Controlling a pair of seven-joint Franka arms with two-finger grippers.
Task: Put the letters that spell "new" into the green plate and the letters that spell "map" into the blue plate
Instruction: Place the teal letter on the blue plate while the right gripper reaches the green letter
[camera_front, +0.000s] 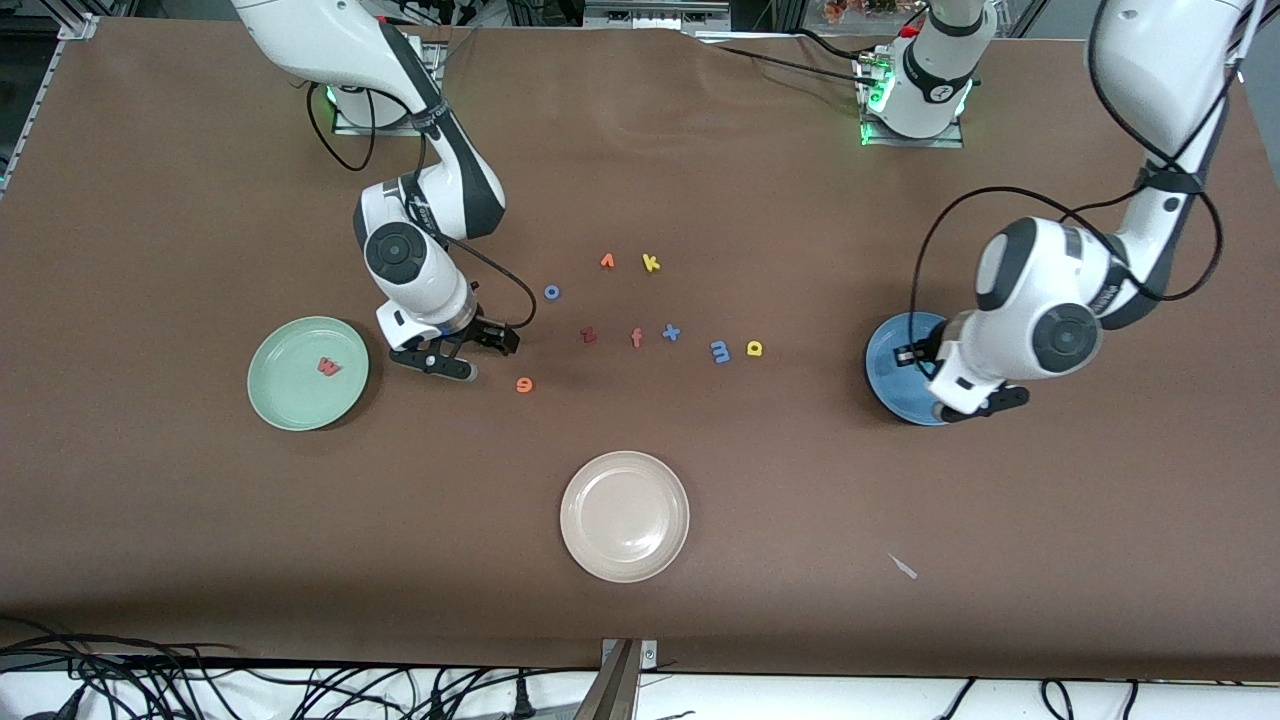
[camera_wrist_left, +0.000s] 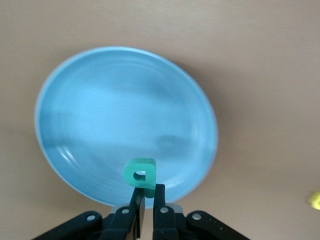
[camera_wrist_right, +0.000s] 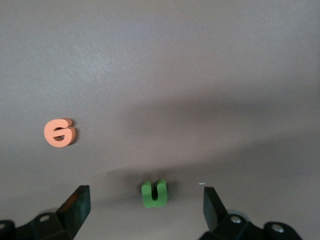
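Hanging over the blue plate (camera_wrist_left: 75, 90), the left gripper (camera_wrist_left: 145, 192) pinches the teal p (camera_wrist_left: 141, 175). The right gripper (camera_wrist_right: 147, 202) gapes around the n (camera_wrist_right: 154, 193), between its fingers.

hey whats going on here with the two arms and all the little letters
Two arms are sorting foam letters into plates. The left gripper is shut on the teal "p" over the blue plate. The right gripper is open, straddling the green "n" on the table beside the green plate, which already holds the salmon-red "w". The orange "e", blue "m" and yellow "a" still lie on the table.
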